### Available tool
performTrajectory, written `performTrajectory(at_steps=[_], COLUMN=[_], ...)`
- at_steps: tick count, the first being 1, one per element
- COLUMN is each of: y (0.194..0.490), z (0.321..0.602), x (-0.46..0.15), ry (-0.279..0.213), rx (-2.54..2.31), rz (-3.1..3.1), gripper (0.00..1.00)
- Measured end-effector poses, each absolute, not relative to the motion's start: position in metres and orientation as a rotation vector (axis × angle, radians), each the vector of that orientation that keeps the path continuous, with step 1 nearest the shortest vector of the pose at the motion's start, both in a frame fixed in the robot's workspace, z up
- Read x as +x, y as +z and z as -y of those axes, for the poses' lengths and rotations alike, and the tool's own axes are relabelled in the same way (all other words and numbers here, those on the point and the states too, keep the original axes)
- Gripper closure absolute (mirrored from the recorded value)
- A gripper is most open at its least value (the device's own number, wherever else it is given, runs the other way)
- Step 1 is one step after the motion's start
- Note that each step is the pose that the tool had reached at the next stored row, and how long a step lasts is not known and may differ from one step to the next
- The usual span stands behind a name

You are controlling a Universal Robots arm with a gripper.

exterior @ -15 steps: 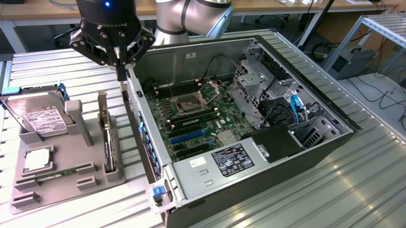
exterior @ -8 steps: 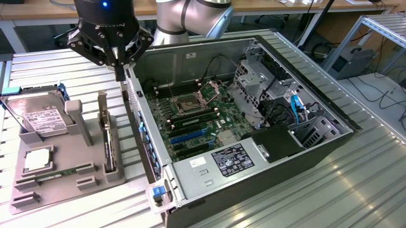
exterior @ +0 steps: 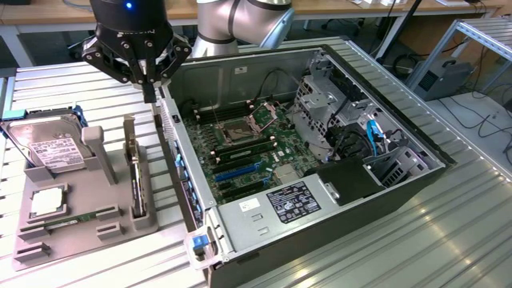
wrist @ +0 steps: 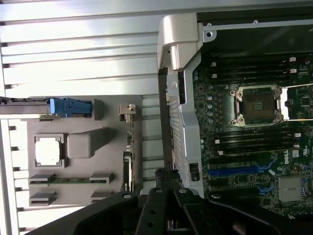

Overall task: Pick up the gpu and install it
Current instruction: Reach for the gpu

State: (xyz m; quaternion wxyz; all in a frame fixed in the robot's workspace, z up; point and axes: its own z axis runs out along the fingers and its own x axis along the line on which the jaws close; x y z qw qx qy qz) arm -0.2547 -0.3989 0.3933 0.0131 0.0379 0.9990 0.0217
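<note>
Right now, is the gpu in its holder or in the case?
In the holder. The gpu stands on edge in its slot, outside the case; the shut gripper hangs nearby, holding nothing.

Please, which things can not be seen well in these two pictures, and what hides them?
- Exterior view: the gpu stands on edge in the gray tray, so its faces are hidden.
- Exterior view: the hard drive label print is too small to read.
- Wrist view: the gripper covers part of the motherboard and the tray's edge.
</note>
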Motion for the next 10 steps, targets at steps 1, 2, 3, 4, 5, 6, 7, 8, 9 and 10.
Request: performTrajectory(at_steps=[1, 2, 3, 4, 5, 6, 7, 8, 9, 10], y=[0.3933, 0.3933, 0.3933, 0.3933, 0.3933, 0.3933, 0.3933, 0.3933, 0.3933, 0.3933], z=[0.3989, 0.3989, 0.3989, 0.3989, 0.3989, 0.3989, 0.3989, 0.3989, 0.3989, 0.3989], x=[-0.255, -0.2554, -0.2557, -0.256, -0.2562, -0.2566, -0.2569, -0.2572, -0.2574, -0.2576], ry=[0.067, 0.067, 0.067, 0.067, 0.068, 0.068, 0.068, 0.067, 0.067, 0.067], rx=[0.118, 0.118, 0.118, 0.118, 0.118, 0.118, 0.118, 0.118, 0.118, 0.118], rz=[-3.113, -3.112, -3.112, -3.113, -3.112, -3.112, -3.112, -3.112, -3.113, -3.113], gripper=[0.89, 0.89, 0.89, 0.89, 0.89, 0.89, 0.89, 0.89, 0.89, 0.89])
